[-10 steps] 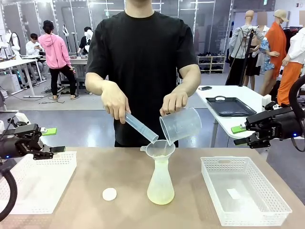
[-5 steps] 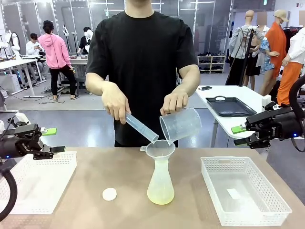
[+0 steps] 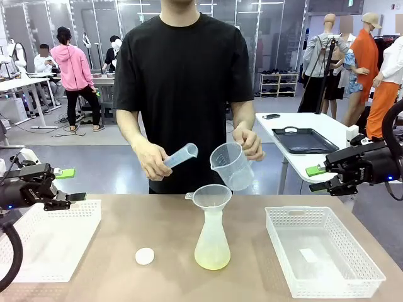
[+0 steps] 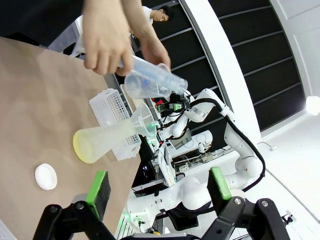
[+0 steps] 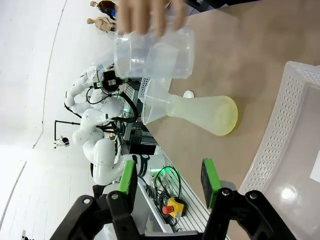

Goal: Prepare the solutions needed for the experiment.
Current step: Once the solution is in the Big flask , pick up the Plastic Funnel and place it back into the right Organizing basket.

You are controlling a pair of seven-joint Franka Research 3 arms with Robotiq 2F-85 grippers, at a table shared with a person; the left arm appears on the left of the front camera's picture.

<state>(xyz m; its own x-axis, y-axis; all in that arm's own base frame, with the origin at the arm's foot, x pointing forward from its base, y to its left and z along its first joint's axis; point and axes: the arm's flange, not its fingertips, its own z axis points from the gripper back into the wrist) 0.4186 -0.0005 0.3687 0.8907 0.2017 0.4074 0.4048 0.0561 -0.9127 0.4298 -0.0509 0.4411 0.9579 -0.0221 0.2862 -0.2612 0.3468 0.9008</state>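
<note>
The solutions [image 3: 212, 258], a shallow pale-yellow layer, lie in the translucent conical flask [image 3: 212, 231] mid-table; a white disc [image 3: 145, 256] sits at its 9 o'clock. Perforated baskets [image 3: 334, 280] flank it, bare tabletop [image 3: 167, 223] between. The left gripper [image 3: 72, 185] at 9 o'clock gapes wide, the right gripper [image 3: 317, 178] at 3 o'clock narrower, both empty.

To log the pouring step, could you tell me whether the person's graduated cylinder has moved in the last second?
Yes. The graduated cylinder has lifted up and left, clear of the funnel on the flask.
</note>
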